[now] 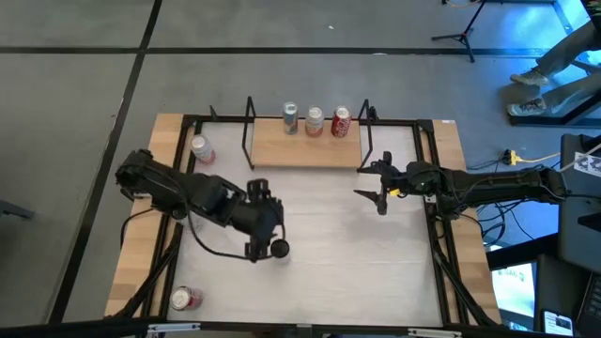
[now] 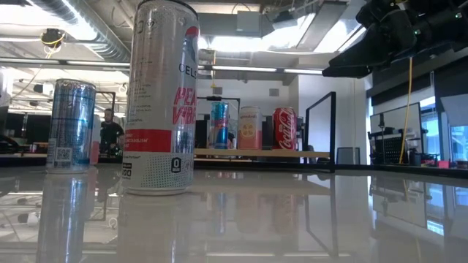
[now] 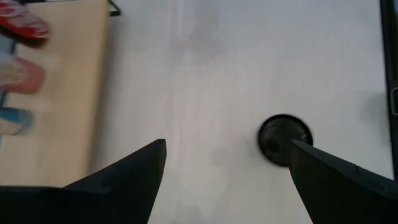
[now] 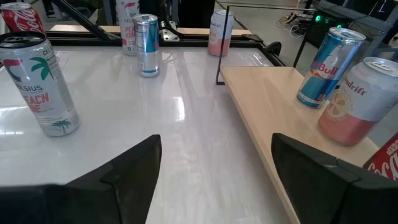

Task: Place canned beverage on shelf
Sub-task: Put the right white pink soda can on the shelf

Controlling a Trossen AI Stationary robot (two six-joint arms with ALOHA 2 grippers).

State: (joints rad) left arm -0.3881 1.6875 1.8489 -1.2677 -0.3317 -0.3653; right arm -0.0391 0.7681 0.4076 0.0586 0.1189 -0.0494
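Observation:
The shelf [image 1: 305,148], a light-wood board with black rod uprights, lies at the table's far middle. Three cans stand on its far edge: blue-silver [image 1: 289,119], pink [image 1: 314,121] and red [image 1: 341,122]. A white Celsius can with a dark top [image 1: 279,248] stands upright on the table and looms large in the low view [image 2: 159,95]. My left gripper [image 1: 265,249] is open above the table, pointing down; the can's top [image 3: 281,138] shows beside one finger. My right gripper [image 1: 373,185] is open and empty near the shelf's right end [image 4: 273,112].
A blue-silver can [image 4: 147,45] stands upright on the table beyond the Celsius can [image 4: 38,84]. One can [image 1: 202,150] stands just inside the left rail and another [image 1: 185,299] at the near-left corner. Black frame rails run along the table's sides. White tabletop lies bare between the arms.

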